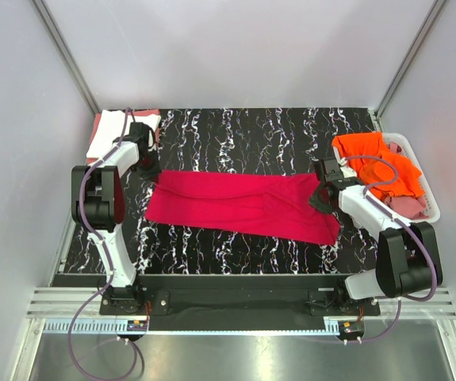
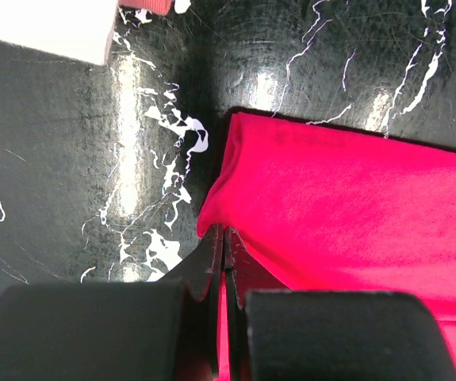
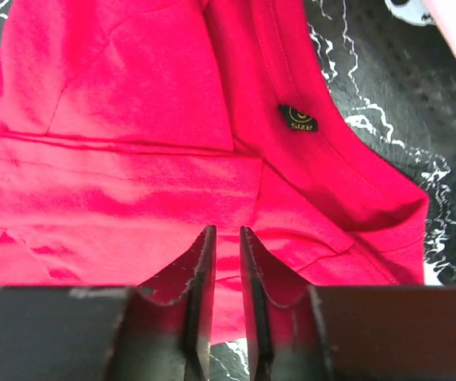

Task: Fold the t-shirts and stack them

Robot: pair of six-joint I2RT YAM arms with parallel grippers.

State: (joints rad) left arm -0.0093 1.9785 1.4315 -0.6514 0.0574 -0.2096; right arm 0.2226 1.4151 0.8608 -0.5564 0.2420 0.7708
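While the crimson t-shirt [image 1: 239, 206] lies stretched as a long folded band across the middle of the black marbled bench [image 1: 251, 127], an arm stands at each of its ends. The left end effector [image 1: 150, 168] sits at the band's left end. In the left wrist view its fingers [image 2: 247, 278] are pressed together with a strip of the red cloth [image 2: 346, 214] caught between them, right at the shirt's corner. The right end effector [image 1: 323, 194] is at the opposite end, over the collar area. In the right wrist view its jaws stand only narrowly apart, low above the red fabric [image 3: 124, 159], and I cannot tell whether the tips touch it. A small black size label [image 3: 298, 118] shows inside the neckline just beyond the fingers.

At the far left corner of the bench a folded white t-shirt [image 1: 113, 135] rests on a folded salmon-pink t-shirt [image 1: 152, 116], whose edge peeks out beneath it. This stack lies near the left end effector but apart from the crimson shirt. A white perforated basket [image 1: 430, 190] stands at the right edge of the bench, beside the right arm. It holds a crumpled orange t-shirt [image 1: 370, 159] on top of some pink cloth [image 1: 414, 206].
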